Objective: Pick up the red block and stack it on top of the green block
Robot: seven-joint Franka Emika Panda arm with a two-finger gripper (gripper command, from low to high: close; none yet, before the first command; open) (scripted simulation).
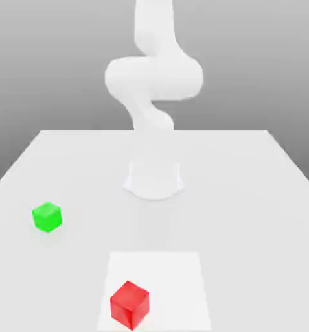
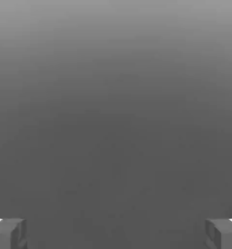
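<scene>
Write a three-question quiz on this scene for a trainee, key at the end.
1. Which block rests on the white square: the red block or the green block?
2. True or false: the hand is shut on a block.
3. Fill in: to finish the stack, the red block must end up ____ the green block.

Key: 1. the red block; 2. false, it is open and empty; 3. on top of

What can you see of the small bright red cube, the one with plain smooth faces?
The small bright red cube with plain smooth faces looks like solid plastic, with no visible parts or markings. It rests on the flat white square patch, towards the near edge in the exterior view and left of the patch's middle there, turned so one upright edge faces the camera. Nothing else touches it.
</scene>
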